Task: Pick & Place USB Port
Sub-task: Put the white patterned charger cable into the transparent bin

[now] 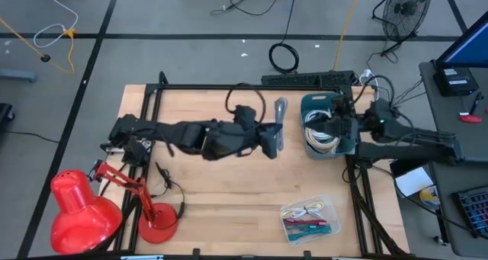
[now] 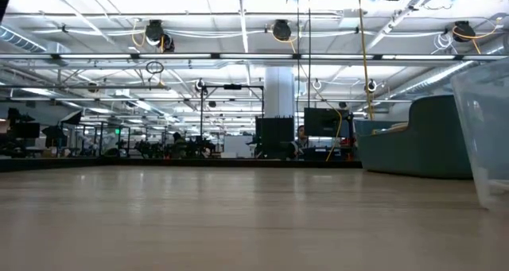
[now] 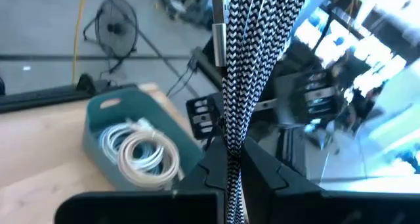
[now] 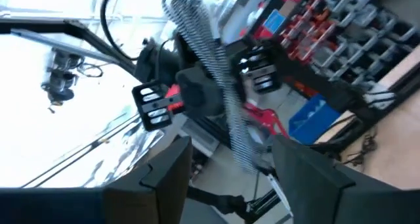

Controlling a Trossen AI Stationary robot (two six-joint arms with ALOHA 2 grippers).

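Note:
A black-and-white braided USB cable (image 3: 252, 66), folded into a bundle, has a metal plug (image 3: 218, 27) at one end. My left gripper (image 1: 271, 142) is shut on it above the middle of the table. From the right wrist view the bundle (image 4: 207, 53) sticks out on both sides of that gripper. Just to its right stands a teal bin (image 1: 324, 107) with white coiled cables (image 3: 141, 148). My right gripper (image 1: 338, 126) hovers over the bin's left side, open (image 4: 230, 152) and holding nothing. My left gripper pinches the braided bundle, several strands together, about mid-length (image 3: 231, 152) between its two fingers. The fingers come in roughly level from the table's left and lie across the bundle. The cable is lifted clear of the table, its plug end standing out past the fingers.
A clear tray (image 1: 309, 218) with coloured cables sits near the front right. A red desk lamp (image 1: 84, 207) stands at the front left corner. The black frame rail (image 1: 229, 87) runs along the far edge. Bare wood lies between the lamp and the tray.

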